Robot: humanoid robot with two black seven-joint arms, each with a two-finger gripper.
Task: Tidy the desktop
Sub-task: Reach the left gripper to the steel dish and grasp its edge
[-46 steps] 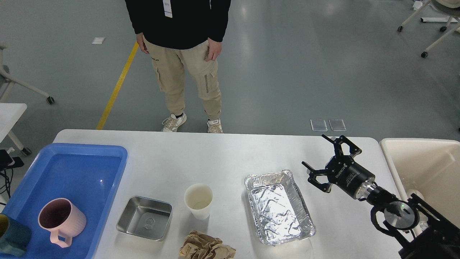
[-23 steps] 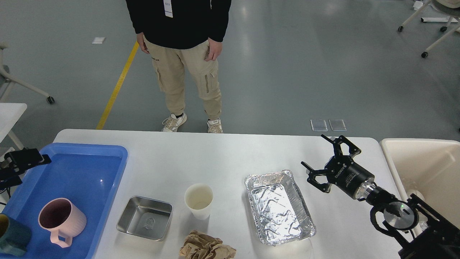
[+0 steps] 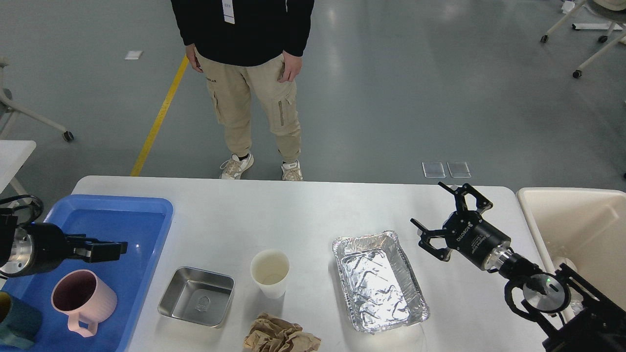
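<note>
The white desktop (image 3: 303,210) carries a steel square dish (image 3: 196,296), a white paper cup (image 3: 270,273), a crumpled brown paper (image 3: 281,337) at the front edge and an empty foil tray (image 3: 379,281). My left gripper (image 3: 105,248) reaches in from the left above the blue tray (image 3: 122,220), just over a pink mug (image 3: 83,299); it is seen side-on, so its fingers cannot be told apart. My right gripper (image 3: 433,208) is open and empty, hovering over the table right of the foil tray.
A teal cup (image 3: 17,325) stands in the blue tray's front left corner. A beige bin (image 3: 572,225) sits off the table's right end. A person (image 3: 249,83) stands at the far side of the table.
My left arm has come into view from the left and moved right over the blue tray, above the pink mug. The right arm has not moved.
</note>
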